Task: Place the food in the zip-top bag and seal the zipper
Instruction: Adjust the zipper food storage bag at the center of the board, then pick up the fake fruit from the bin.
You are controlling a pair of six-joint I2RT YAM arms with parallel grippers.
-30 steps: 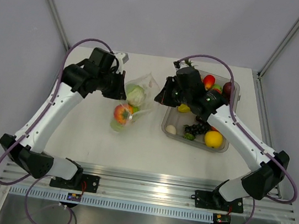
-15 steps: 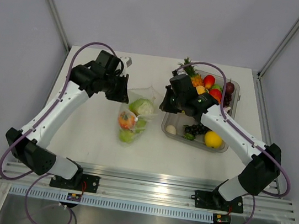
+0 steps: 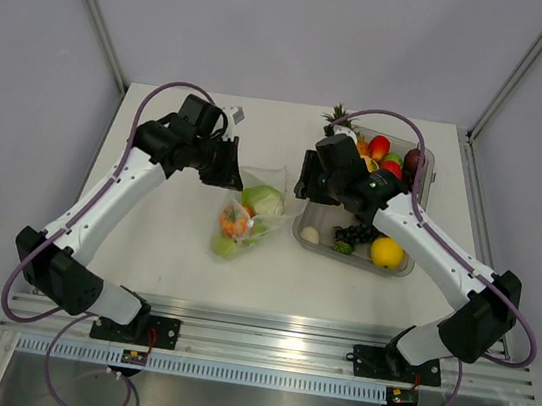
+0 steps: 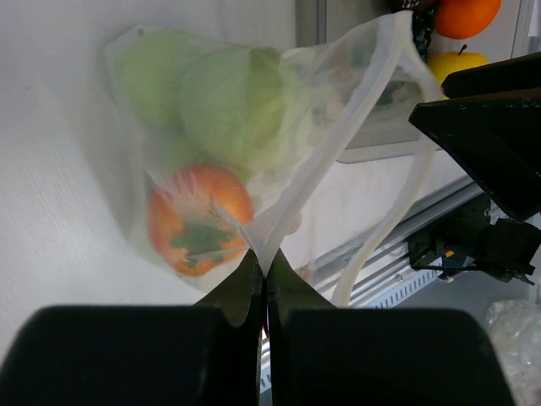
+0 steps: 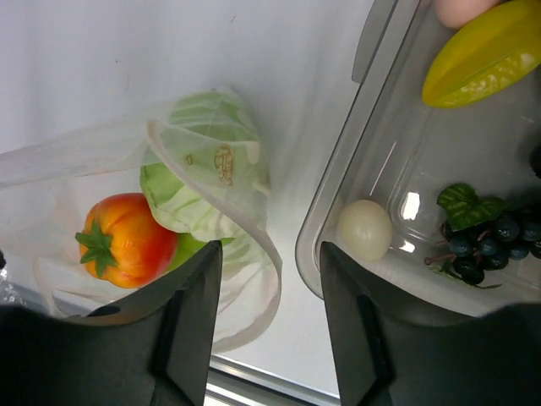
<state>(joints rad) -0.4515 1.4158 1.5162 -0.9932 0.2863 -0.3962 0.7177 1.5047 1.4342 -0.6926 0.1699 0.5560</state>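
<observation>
We judge that the next move depends on how the mouth of the zip-top bag [image 3: 248, 210] sits relative to the two arms. The bag lies on the desk [image 3: 159, 243] between them, just beside the tray [image 3: 349, 258]. Its long axis runs from the far end, where the mouth is, down toward the arm bases. The left jaws [image 4: 264, 279] are pressed fully together on one lip of the mouth, lifting the film so that the zipper [image 4: 355, 101] climbs away from them in a taut line. The other lip sags in a loose loop, so the mouth gapes toward the tray side. The right jaws [image 5: 269, 271] hang roughly half open with nothing between them, above the gap between the bag's mouth and the tray wall. That makes the right arm the nearer one both to the free lip and to the loose food. Inside the bag we see a cabbage [image 5: 207, 161], an orange-red tomato-like piece [image 5: 122, 237] and something green beneath, probably an apple, though the film blurs it. In the tray, a pale egg-shaped piece [image 5: 365, 230], the grapes [image 5: 486, 245] and a yellow star-shaped fruit [image 5: 486, 55] lie just to the right of those jaws. A short reach that way looks to us like the natural next pick.
</observation>
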